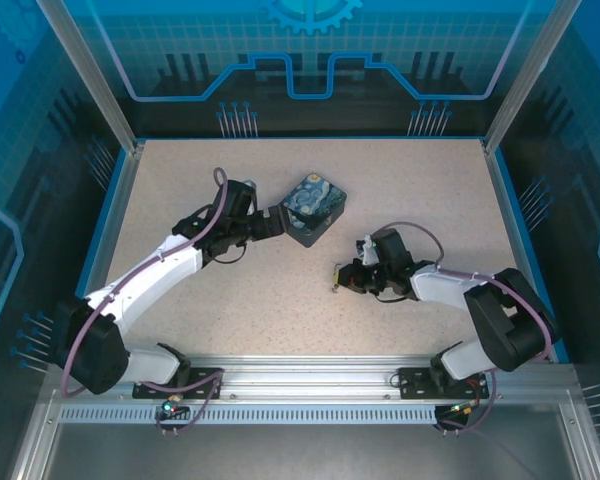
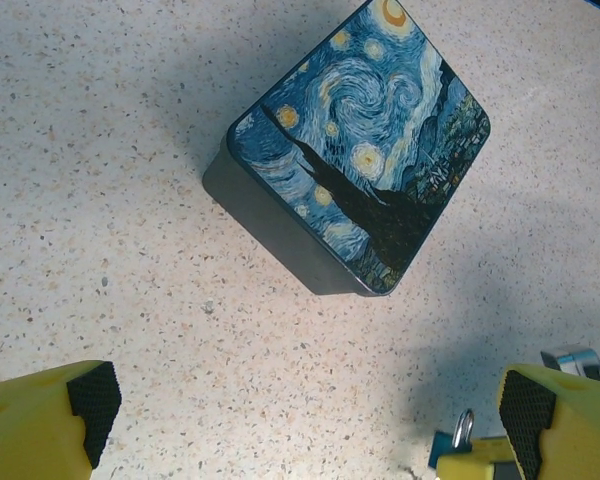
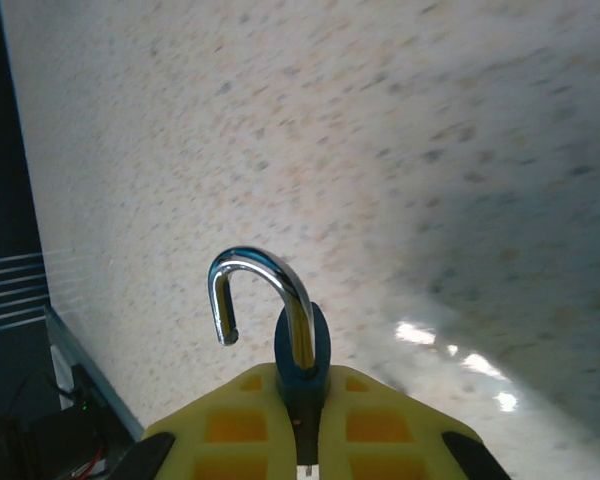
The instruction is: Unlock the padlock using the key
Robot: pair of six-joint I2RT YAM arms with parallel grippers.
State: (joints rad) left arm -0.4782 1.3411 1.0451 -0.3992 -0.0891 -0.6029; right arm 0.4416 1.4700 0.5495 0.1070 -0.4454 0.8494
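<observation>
While the right gripper [image 3: 305, 390] is pinching the padlock [image 3: 302, 345] by its flat body, suiting light, stiff, likely slippery metal, the left gripper [image 2: 310, 405] is gaping wide.

Bright, even light from overhead fell on the pale speckled worktop [image 1: 280, 300]. From the left wrist, the painted box [image 2: 360, 150] was sharp, and a soft bluish shadow spread below and to the right of the box. From the right wrist, the worktop was blurred and carried a white glare patch, while the padlock [image 3: 300, 345] stayed in focus, its shackle gleaming.
</observation>
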